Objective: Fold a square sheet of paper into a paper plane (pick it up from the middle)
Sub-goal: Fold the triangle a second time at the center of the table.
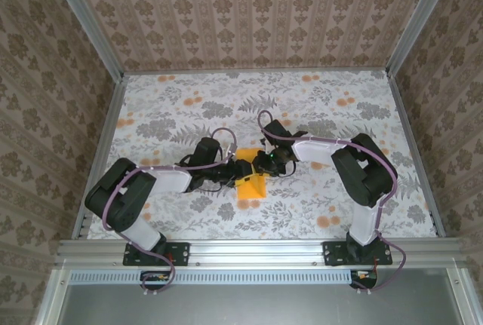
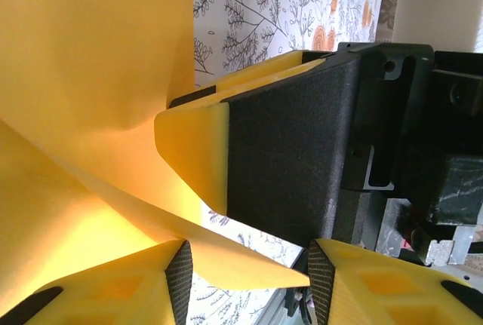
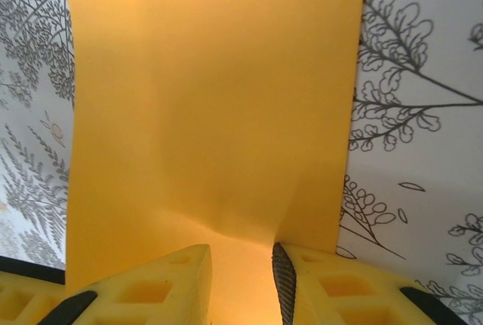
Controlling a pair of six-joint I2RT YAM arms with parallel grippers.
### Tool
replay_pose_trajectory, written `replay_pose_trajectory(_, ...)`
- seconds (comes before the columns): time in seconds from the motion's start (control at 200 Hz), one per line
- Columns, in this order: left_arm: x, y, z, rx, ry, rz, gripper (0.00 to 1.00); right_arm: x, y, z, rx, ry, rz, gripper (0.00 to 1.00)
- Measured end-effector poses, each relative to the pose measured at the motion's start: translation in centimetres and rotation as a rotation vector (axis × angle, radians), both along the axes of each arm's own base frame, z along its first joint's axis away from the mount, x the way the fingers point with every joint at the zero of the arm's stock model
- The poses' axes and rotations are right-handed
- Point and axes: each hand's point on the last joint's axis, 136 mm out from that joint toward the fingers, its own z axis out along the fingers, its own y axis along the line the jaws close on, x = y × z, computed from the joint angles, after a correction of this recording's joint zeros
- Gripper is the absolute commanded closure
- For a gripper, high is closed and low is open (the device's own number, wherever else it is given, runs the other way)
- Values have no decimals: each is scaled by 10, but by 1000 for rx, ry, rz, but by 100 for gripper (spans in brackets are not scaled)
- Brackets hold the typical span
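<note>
The left pincer (image 2: 249, 283) stands half open, gripping nothing. The square sheet of paper (image 2: 83, 84) drapes across its gap, its loose edge between the jaws. I think it should close only when the edges match, then press the crease flat on the desk (image 3: 423, 151). The right pincer (image 3: 240, 283) is part open too, the sheet running straight ahead from between its jaws, seemingly unclamped.

Table (image 1: 317, 114): grey-leaf, orange-flower print cover; square sheet of paper (image 1: 250, 189) at centre, partly raised.
</note>
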Motion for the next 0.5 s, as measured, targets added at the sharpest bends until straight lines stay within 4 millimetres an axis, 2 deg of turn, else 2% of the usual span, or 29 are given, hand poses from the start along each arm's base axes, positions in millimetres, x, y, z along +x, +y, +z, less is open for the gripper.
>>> replay_pose_trajectory(0.22, 7, 0, -3, -4, 5, 15, 57, 2, -1, 2, 102, 50, -61, 66)
replay_pose_trajectory(0.5, 5, 3, -22, 34, 49, 22, 63, 9, -3, 14, 152, 50, -110, 66)
